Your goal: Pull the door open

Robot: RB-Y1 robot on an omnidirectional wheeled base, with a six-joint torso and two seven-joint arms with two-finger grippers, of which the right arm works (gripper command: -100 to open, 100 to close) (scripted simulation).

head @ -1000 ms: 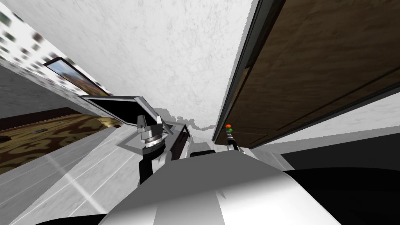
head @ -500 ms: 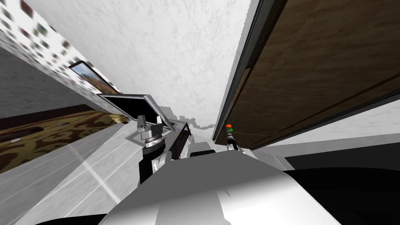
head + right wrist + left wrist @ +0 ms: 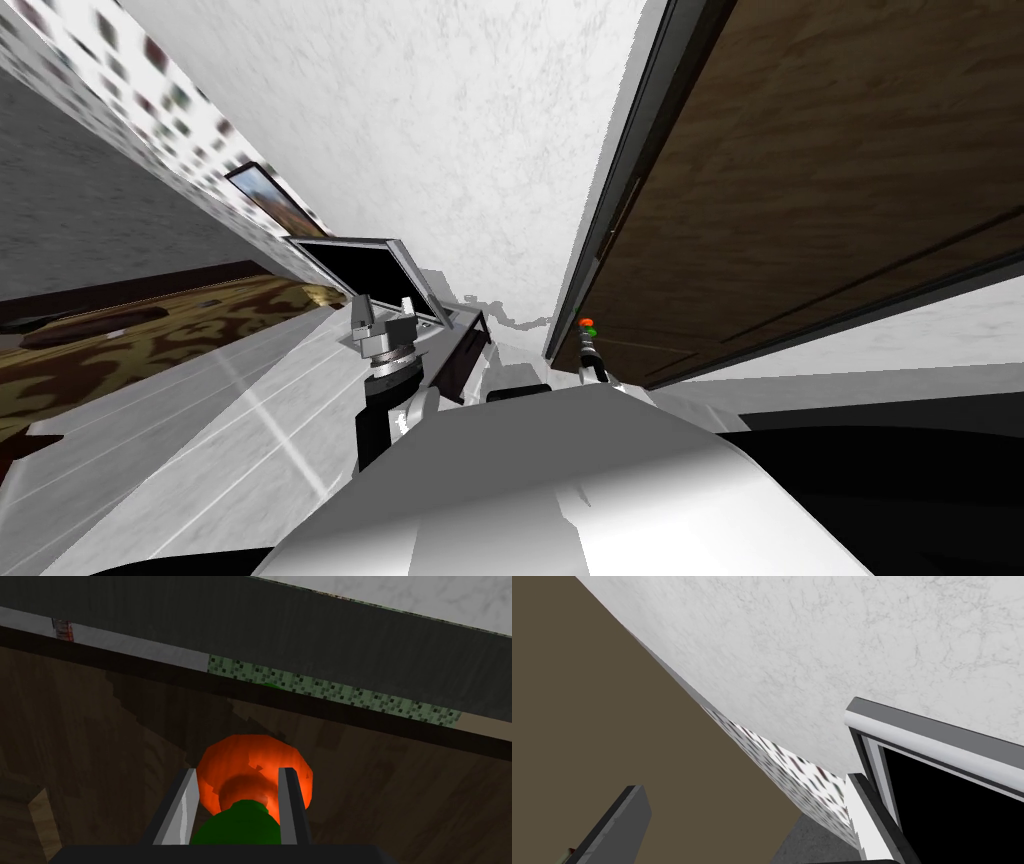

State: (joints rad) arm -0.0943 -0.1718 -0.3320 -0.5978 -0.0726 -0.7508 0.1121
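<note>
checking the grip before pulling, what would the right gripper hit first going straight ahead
The green knob, held between the right gripper's jaws; right behind it, it seems, sits the orange disc on the brown door.

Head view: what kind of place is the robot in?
Probably a hallway or room in a house: a brown wooden door with an orange knob, a framed picture on the wall.

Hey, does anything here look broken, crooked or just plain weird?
Nothing looks broken or spilled. Two oddities: the knob, clamped by the right gripper, is bright green on an orange base against the brown door, and the grey frame near the open left gripper holds only a black area.
</note>
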